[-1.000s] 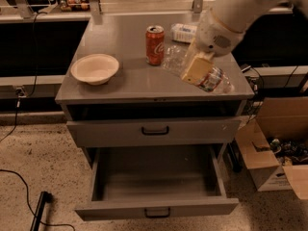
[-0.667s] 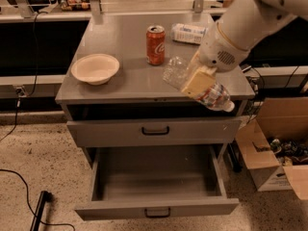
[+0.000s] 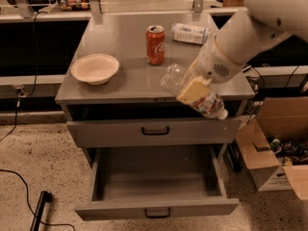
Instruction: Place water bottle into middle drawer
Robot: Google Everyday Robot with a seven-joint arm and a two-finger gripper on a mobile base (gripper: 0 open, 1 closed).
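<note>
The clear crinkled water bottle (image 3: 179, 82) hangs tilted in the air over the front edge of the cabinet top, its white cap low at the right. My gripper (image 3: 193, 90) is shut on the water bottle around its middle, with a pale yellow finger pad across it. The middle drawer (image 3: 156, 208) stands pulled open below, grey, with a small black handle and nothing visible inside. The upper drawer (image 3: 154, 130) above it is shut.
On the cabinet top (image 3: 120, 42) stand a red soda can (image 3: 155, 44), a cream bowl (image 3: 95, 68) at the left, and a white-labelled bottle (image 3: 190, 33) lying at the back. An open cardboard box (image 3: 276, 155) sits on the floor at the right. A black cable (image 3: 29, 186) runs at the lower left.
My arm has carried the water bottle forward and lower, from over the cabinet top to its front edge. The drawers, can and bowl have not moved.
</note>
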